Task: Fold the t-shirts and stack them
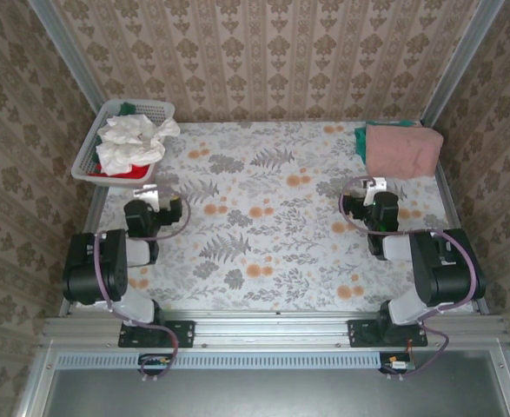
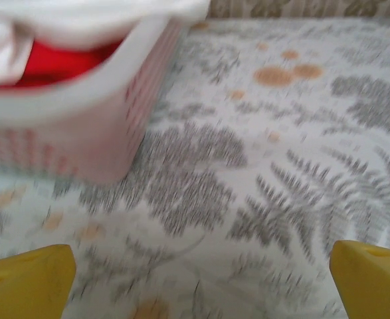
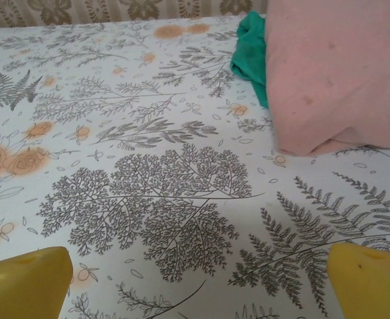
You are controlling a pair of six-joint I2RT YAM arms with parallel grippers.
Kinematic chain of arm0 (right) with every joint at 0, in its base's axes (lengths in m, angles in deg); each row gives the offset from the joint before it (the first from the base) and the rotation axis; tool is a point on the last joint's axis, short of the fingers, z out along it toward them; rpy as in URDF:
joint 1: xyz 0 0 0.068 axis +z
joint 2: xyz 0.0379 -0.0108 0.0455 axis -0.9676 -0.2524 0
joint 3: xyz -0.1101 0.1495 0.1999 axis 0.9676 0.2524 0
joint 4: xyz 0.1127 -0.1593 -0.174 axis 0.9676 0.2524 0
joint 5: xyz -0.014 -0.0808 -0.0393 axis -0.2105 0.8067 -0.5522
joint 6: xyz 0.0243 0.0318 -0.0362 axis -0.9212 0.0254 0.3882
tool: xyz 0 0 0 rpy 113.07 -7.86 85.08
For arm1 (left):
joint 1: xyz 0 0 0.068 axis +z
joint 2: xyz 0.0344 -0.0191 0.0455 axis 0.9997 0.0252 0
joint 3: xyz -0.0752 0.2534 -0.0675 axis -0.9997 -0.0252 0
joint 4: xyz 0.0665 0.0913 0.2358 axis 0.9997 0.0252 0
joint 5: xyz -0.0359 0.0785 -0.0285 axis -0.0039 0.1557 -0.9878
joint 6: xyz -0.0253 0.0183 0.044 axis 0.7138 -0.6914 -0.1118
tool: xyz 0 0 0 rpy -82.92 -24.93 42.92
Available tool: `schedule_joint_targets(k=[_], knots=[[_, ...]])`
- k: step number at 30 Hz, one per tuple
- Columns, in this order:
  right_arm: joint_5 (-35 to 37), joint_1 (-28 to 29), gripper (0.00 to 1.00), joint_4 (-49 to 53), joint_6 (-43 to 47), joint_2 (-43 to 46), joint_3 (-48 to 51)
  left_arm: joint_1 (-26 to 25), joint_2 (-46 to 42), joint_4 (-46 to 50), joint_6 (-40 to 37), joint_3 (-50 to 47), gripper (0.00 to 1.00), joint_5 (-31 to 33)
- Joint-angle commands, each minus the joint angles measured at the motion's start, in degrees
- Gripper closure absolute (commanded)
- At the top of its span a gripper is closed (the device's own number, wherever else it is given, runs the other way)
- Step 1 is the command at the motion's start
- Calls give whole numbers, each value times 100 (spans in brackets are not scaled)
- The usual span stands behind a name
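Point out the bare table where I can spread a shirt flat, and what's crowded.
Widest bare patch: the middle of the table, between the white basket at the far left and the folded pink shirt lying on the teal shirt at the far right. The near-centre strip is bare too. Crowded: both far corners.

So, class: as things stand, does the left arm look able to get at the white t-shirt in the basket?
Probably yes. The left gripper is open, close to the basket; the white t-shirt lies heaped on top, and nothing stands between them. It would need to clear the rim.
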Motion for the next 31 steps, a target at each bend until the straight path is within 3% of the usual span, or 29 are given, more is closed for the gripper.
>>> schedule_joint_targets(k=[1, 31], knots=[[194, 34, 0, -267, 63, 16, -16, -108, -92, 163, -227, 122, 0, 275], [254, 87, 0, -267, 116, 29, -11, -154, -89, 193, -271, 144, 0, 357]])
